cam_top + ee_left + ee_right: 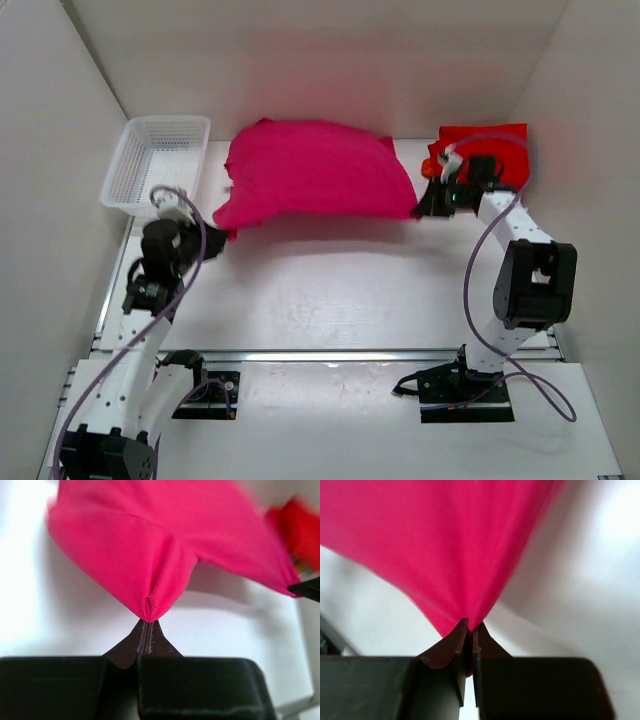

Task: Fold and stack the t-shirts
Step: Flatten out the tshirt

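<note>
A magenta-pink t-shirt (315, 170) hangs stretched between my two grippers above the back of the table, sagging into a wide arc. My left gripper (222, 236) is shut on its left corner, and the cloth (150, 555) bunches to a point at the closed fingertips (148, 622). At the shirt's right corner my right gripper (420, 208) is shut, with pink cloth (445, 545) pinched between its jaws (470, 625). A bright red t-shirt (490, 150) lies folded at the back right, partly under my right arm, with a bit of orange (432, 167) beside it.
A white plastic mesh basket (160, 160) stands at the back left, close to my left arm. White walls enclose the table on the left, back and right. The red shirt (300, 527) shows blurred at the far right of the left wrist view.
</note>
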Robot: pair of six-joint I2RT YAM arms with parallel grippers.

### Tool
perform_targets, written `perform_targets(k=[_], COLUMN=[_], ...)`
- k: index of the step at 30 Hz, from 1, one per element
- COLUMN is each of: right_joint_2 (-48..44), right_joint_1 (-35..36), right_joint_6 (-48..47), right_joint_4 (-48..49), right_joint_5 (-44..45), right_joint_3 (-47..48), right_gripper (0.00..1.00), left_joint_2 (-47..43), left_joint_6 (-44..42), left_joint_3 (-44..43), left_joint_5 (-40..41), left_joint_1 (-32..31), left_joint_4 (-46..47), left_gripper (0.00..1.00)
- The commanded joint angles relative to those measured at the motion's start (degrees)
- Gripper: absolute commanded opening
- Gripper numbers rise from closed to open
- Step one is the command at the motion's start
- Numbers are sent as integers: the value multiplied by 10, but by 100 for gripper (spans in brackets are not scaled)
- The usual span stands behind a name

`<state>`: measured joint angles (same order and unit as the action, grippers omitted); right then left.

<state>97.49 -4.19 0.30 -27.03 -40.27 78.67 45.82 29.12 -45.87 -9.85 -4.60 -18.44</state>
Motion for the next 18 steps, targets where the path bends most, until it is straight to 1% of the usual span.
perform_targets(k=[1, 2, 3, 4, 7, 9, 11, 14, 17, 18], right_joint_2=[-108, -126, -137, -150, -161, -166, -171, -180, -181, -168], right_joint_1=[-6, 4, 7, 18, 49, 65, 67, 53, 45, 49], right_joint_6=[50, 67, 73, 80, 95, 102, 109, 103, 91, 86], right_joint_4=[51, 56, 58, 58, 35, 26, 22, 24, 24, 28], right_joint_5=[-10, -8, 0, 15, 39, 49, 58, 53, 42, 48], right_joint_3=[-148, -202, -250, -270, -354, -381, -404, -430, -411, -386], right_gripper=[0, 0, 0, 0, 0, 0, 0, 0, 0, 0], left_joint_2=[-100, -119, -128, -139, -169, -190, -208, -217, -201, -190], left_joint_6=[23, 23, 22, 20, 25, 42, 60, 76, 72, 70], left_joint_3=[96, 121, 127, 142, 185, 220, 237, 255, 252, 242], left_joint_5=[7, 15, 17, 29, 32, 17, 1, -13, -14, -10], left_joint_1=[-18, -23, -42, -53, -70, -74, -87, -85, -85, -80], left_joint_4=[-19, -38, -61, -79, -110, -121, -115, -105, -79, -68], left_gripper=[0, 0, 0, 0, 0, 0, 0, 0, 0, 0])
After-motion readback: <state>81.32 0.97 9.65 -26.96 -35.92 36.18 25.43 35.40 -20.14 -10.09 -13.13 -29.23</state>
